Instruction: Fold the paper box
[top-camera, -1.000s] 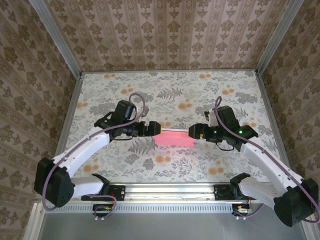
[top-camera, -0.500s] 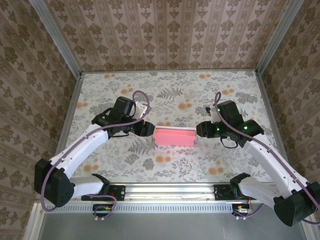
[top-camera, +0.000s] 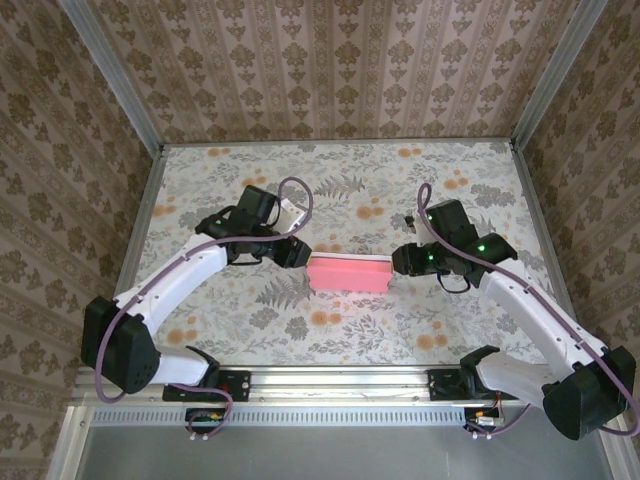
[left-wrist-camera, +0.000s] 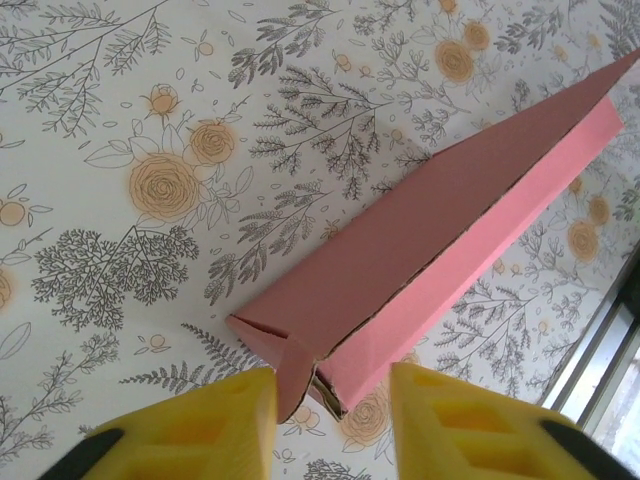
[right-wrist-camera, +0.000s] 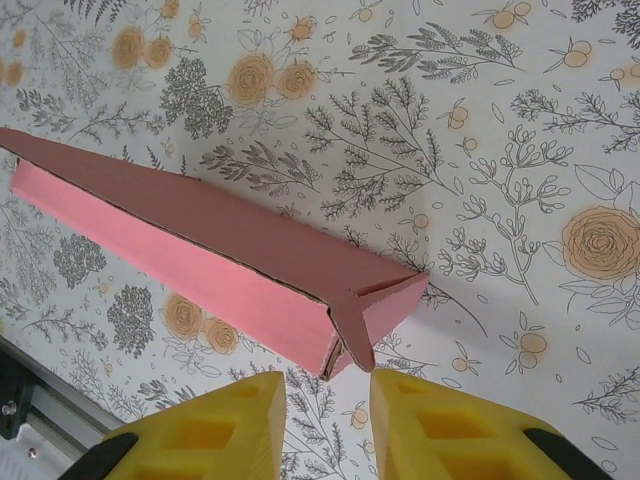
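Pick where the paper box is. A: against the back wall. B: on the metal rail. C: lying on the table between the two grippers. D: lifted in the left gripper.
C: the paper box lies on the table, its ends facing the left gripper and right gripper.

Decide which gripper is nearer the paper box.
Neither. The left gripper straddles one end of the paper box, fingers either side; the right gripper likewise straddles the other end.

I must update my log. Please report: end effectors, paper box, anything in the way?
Left end effector open at one end of paper box, no grip. Right end effector likewise, other end. Box folded, on table. Nothing blocking.
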